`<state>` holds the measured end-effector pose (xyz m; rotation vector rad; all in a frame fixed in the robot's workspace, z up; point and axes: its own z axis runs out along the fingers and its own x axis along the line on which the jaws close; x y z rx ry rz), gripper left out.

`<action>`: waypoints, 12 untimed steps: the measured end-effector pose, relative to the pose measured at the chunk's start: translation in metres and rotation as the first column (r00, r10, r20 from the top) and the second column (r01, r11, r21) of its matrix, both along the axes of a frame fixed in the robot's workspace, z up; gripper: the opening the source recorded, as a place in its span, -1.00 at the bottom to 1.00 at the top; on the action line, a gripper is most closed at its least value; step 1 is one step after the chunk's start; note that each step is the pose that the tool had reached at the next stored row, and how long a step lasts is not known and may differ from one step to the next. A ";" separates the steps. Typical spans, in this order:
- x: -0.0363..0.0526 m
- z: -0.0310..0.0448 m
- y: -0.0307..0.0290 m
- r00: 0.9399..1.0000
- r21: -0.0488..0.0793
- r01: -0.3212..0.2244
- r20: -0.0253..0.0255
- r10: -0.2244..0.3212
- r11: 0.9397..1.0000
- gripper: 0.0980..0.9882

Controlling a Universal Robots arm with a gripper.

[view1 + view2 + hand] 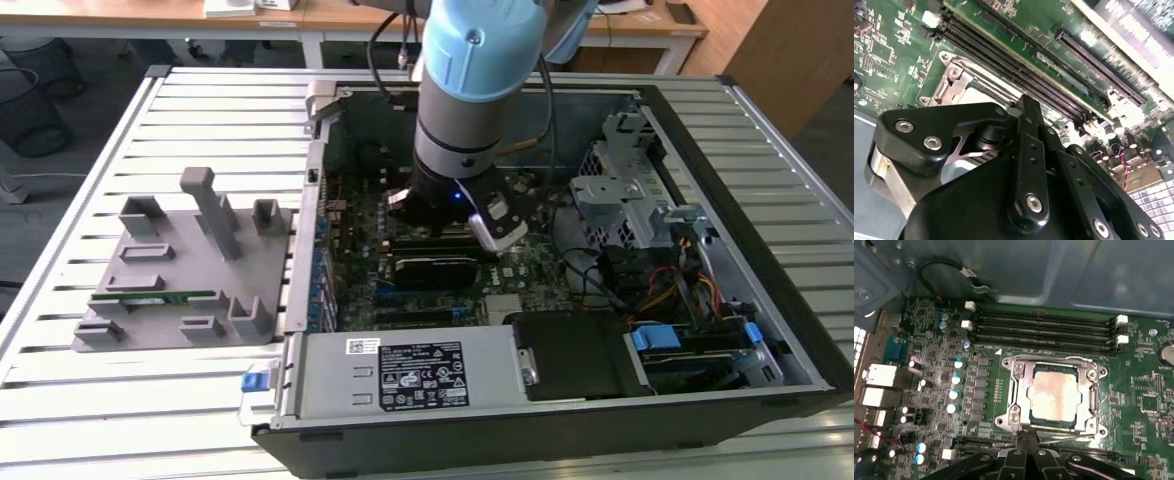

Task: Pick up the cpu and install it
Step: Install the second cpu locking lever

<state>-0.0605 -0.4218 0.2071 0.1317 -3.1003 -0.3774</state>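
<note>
So I am looking at the cpu [1055,395] lying flat in the motherboard socket [1013,390], its silvery, slightly tarnished top facing up out of the board; it is near square, so I am seeing no clear long axis, and its edges are running parallel to the memory slots [1044,330] beside the socket. A metal frame is sitting around it, overlapping its rim. The open computer case [747,130] is holding the green motherboard [534,265], a power supply [400,375] and bundled cables [667,290]. Beside the case, a grey fixture [187,260] is holding a green memory stick [150,296]. My gripper [1026,437] is hovering just beside the socket's edge with its fingertips pressed together, carrying nothing
</note>
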 end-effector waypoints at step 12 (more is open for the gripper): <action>-0.0089 -0.0069 -0.0055 1.000 0.029 0.000 0.000 0.000 1.000 -0.98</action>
